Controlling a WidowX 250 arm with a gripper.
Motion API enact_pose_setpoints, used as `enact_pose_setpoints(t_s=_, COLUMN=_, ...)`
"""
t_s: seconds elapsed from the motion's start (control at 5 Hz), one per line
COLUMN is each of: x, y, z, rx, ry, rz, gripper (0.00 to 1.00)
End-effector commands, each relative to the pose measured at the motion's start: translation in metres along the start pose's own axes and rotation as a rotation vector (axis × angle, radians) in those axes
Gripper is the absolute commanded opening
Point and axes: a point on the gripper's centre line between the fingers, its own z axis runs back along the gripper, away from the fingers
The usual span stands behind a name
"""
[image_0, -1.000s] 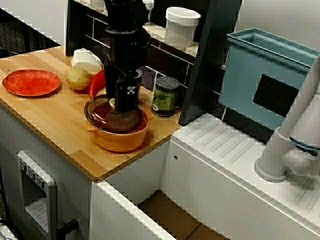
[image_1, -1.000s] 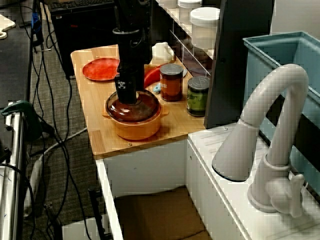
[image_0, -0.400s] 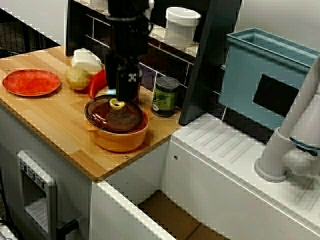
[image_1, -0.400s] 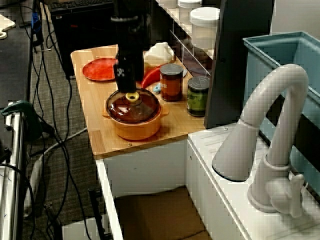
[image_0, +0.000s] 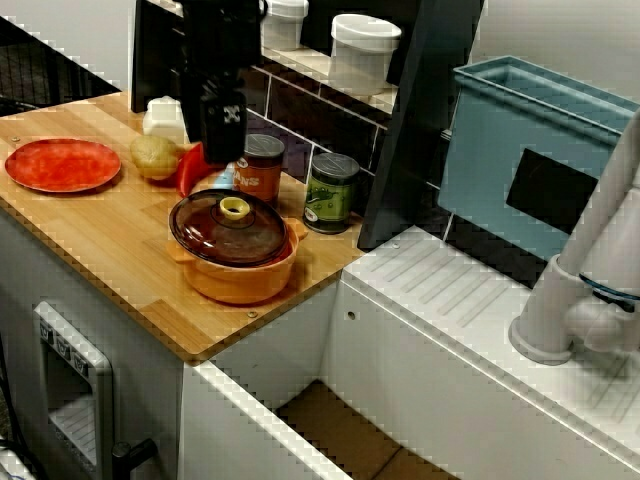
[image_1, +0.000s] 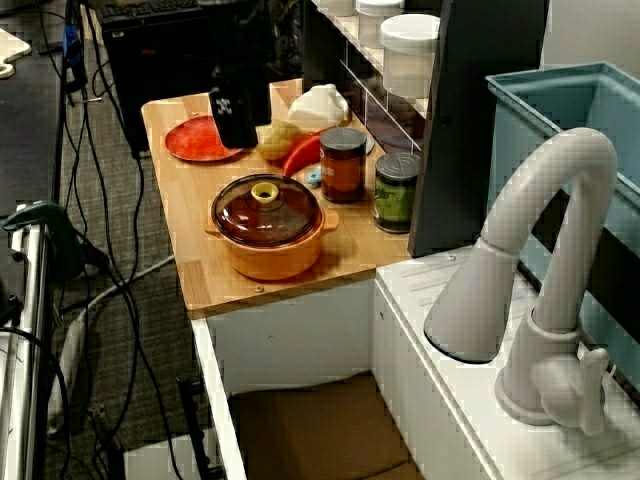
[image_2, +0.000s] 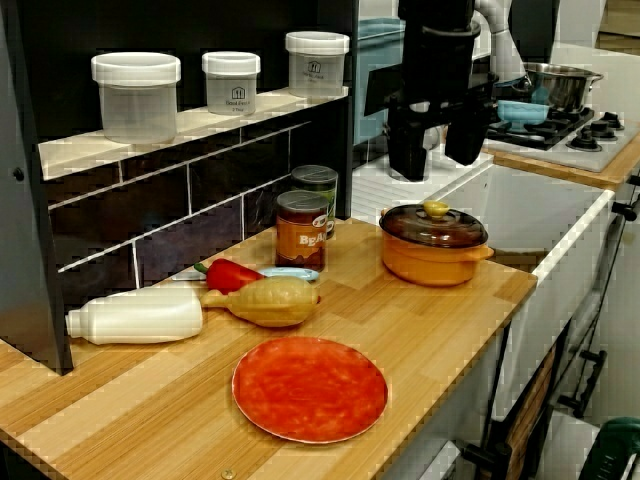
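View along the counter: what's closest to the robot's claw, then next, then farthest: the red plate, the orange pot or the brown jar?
1. The orange pot, right under the gripper.
2. The brown jar, off to the left.
3. The red plate, lower left, closest to the camera.

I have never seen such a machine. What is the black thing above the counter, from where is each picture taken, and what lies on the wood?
The black thing is the gripper of one robot arm: two fingers that open and shut. Here they stand apart and hold nothing, hanging over the wooden counter near the orange pot, whose brown glass lid is on. One picture looks across the counter from the sink side, one past the white tap, one along the counter from the plate end. Also there: a red plate, a yellow squash, a red pepper, a white bottle lying flat, a brown jar and a green jar.
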Motion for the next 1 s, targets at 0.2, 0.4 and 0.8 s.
enact_pose_setpoints(t_s=0.2, x=-0.033, y=0.061, z=0.022, rx=0.099, ry=-0.057, rz=0.201, gripper=1.00)
enact_pose_setpoints(t_s=0.4, x=-0.038, y=0.069, z=0.006, rx=0.132, ry=-0.053, rz=0.283, gripper=1.00)
enact_pose_setpoints(t_s=0.8, x=-0.038, y=0.069, z=0.006, rx=0.132, ry=-0.053, rz=0.283, gripper=1.00)
